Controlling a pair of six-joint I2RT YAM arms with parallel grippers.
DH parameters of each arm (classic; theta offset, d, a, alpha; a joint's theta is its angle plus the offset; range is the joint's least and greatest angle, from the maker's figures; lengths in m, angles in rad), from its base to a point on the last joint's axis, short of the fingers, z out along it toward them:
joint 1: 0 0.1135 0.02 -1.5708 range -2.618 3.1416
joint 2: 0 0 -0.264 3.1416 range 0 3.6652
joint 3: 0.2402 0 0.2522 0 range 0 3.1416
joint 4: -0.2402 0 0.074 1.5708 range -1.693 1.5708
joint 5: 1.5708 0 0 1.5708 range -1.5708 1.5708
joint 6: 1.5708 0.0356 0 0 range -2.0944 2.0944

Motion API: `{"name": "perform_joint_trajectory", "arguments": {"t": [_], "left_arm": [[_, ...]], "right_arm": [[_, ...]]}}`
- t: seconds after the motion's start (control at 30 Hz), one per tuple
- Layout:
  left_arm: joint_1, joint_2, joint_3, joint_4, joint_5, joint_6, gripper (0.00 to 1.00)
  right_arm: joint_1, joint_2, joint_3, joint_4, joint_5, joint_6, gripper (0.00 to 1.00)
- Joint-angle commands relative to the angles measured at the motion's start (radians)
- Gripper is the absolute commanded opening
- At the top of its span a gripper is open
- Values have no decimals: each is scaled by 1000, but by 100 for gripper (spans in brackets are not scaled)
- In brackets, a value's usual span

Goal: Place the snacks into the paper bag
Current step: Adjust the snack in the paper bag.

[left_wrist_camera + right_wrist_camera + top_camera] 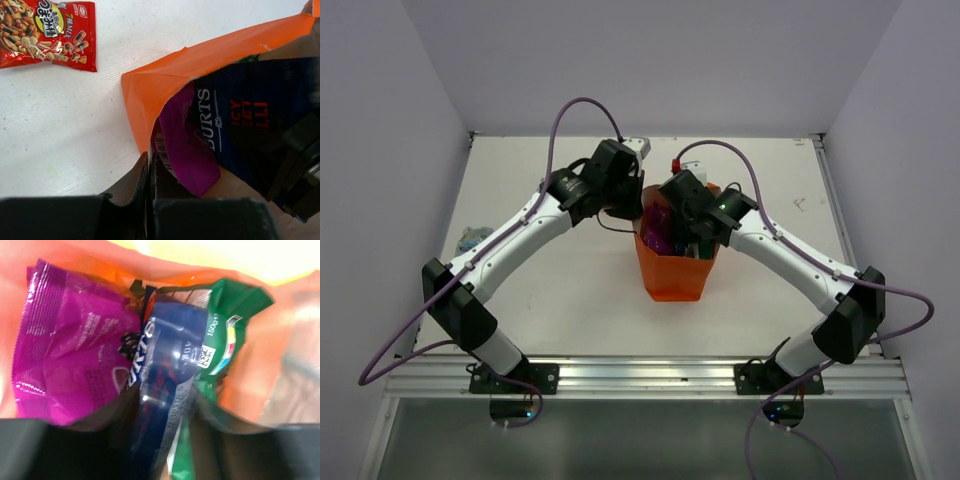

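We see the bag standing open at the middle of the table. Inside it, the magenta packet leans against one orange wall. The blue packet stands just beside it, and the green packet is tucked behind the blue one. The right claw reaches down into the bag's mouth, its two fingers closing on the blue packet from either side. The left claw sits at the bag's rim, pinched tight on the orange paper edge. Outside the bag, the red packet lies flat on the table, clear of the rim. Well off to the bag's left, a small grey packet lies near the table's edge.
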Motion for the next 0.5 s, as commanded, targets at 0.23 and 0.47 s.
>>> {"name": "perform_joint_trajectory", "arguments": {"t": [0.23, 0.47], "left_arm": [[0, -1, 53, 59, -15, 62, 0], [0, 45, 146, 69, -42, 215, 0]], "right_arm": [[-30, -118, 184, 39, -153, -220, 2], [-30, -114, 355, -89, -378, -392, 0]]}}
